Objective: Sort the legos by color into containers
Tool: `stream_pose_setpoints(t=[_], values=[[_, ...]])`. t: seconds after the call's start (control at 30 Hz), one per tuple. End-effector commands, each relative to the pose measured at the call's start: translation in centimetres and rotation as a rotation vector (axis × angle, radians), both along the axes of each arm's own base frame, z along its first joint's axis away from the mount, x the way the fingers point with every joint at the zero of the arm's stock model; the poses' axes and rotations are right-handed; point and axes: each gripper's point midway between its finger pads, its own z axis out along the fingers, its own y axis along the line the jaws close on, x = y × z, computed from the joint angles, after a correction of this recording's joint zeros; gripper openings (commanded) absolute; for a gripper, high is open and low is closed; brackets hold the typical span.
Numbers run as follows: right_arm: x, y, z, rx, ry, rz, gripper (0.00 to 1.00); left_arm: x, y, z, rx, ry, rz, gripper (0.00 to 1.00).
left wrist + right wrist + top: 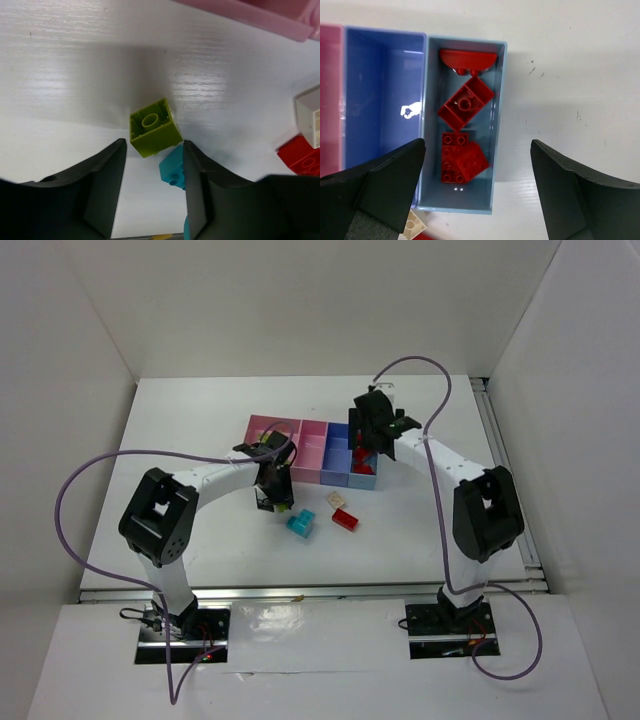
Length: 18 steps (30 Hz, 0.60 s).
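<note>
**Reds Boxed, Lime Brick Between the Left Jaws**

On the white table (200, 440): one low plastic tray (265, 420), smooth, glossy and thin-walled, cut into rectangular sections. Pink sections (312, 430) at the left end, then a periwinkle compartment (380, 90), then a light blue compartment (500, 125) at the right end.

Inside the light blue compartment: only red bricks (465, 105), about four, studded and hard-edged. One domed piece against the far wall, one tilted with its hollow side up, two overlapping nearer the front. Above them, the right gripper (477, 145), jaws spread wide, gripping nothing.

Off the tray, on the table near its front wall: a lime green brick (152, 127), hollow underside up, with a round tube at its centre. Just beside it, a cyan brick (172, 170). Low over the lime one, the left gripper (154, 145), matte black jaws narrowed to about the brick's width and flanking its near end; cannot tell whether pressing it. Further toward the right arm's side: a cream brick (310, 117) and a loose red brick (300, 157), close together.
</note>
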Motion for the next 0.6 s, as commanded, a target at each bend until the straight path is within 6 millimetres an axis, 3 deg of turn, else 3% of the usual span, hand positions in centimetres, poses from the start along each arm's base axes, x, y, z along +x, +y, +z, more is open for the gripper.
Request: stream_pose_setpoints(t=[0.0,0.1,0.17,0.33,0.43,0.53,0.57], values=[[1.8,0.5,6.7,0.077,-0.185,-0.021,0.93,0.1,0.2,-0.4,0.017,-0.004,0.007,0.56],[0.8,0.1,9.1,0.115,-0.231,-0.032,0.93,0.4,0.5,-0.2,0.036,-0.015,0.004,0.48],[-0.4,-0.5,9.3,0.122,-0.232,-0.037,0.93,0.8,0.5,0.1,0.043,-0.031,-0.010,0.37],[-2.5,-1.2,10.3,0.149,-0.235,-0.044,0.93,1.5,0.2,0.2,0.045,-0.041,-0.029,0.39],[-3.7,-1.8,9.5,0.143,-0.211,-0.050,0.93,1.4,0.3,0.2,0.049,-0.033,-0.029,0.39],[-4.4,-2.1,9.1,0.139,-0.203,-0.050,0.93,2.0,0.3,0.4,0.065,-0.053,-0.031,0.60],[-4.9,-2.2,8.6,0.137,-0.186,-0.044,0.93,2.0,0.4,0.0,0.070,-0.044,-0.031,0.72]])
